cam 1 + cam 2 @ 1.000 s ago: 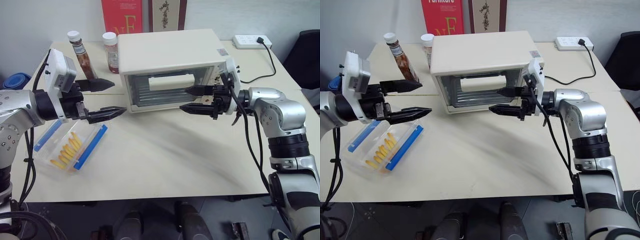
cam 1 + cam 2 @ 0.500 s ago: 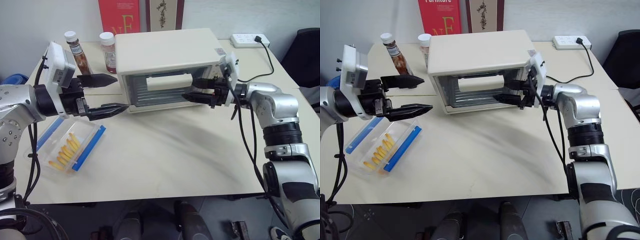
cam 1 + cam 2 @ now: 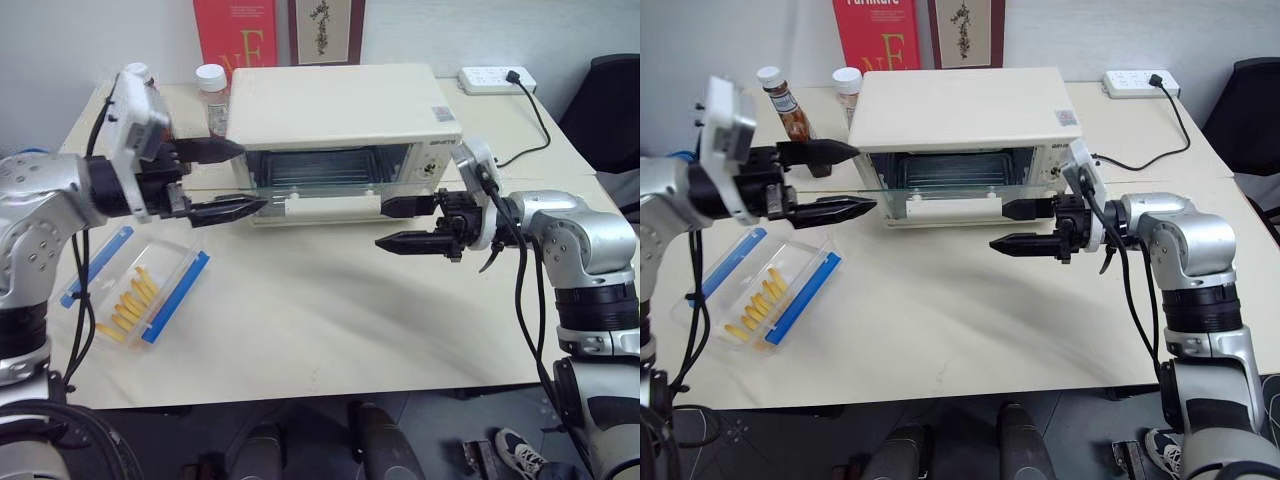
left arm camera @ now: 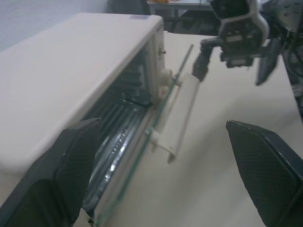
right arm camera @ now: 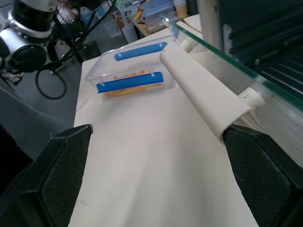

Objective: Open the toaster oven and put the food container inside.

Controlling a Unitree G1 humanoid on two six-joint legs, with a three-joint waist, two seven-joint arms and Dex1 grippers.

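The cream-white toaster oven (image 3: 335, 105) stands at the middle back of the table. Its glass door (image 3: 315, 190) has swung down and out, with the white bar handle (image 3: 335, 207) now low in front. My right gripper (image 3: 382, 225) is open beside the handle's right end, its upper fingertip close to it and nothing between the fingers. My left gripper (image 3: 252, 178) is open at the oven's front left corner, its fingers above and below the door's left edge. The food container (image 3: 140, 290), clear with blue clips and yellow sticks, lies on the table at the left.
Two brown sauce bottles (image 3: 212, 90) stand to the left of the oven. A red book (image 3: 235, 30) and a framed picture (image 3: 325, 25) lean on the back wall. A power strip (image 3: 495, 78) with its cable lies at the back right, beside a black chair (image 3: 610, 100).
The oven door has swung down from shut, its handle dropping from the top to low in front. My right gripper drew back from the oven. My left gripper moved only a little at the oven's left corner.
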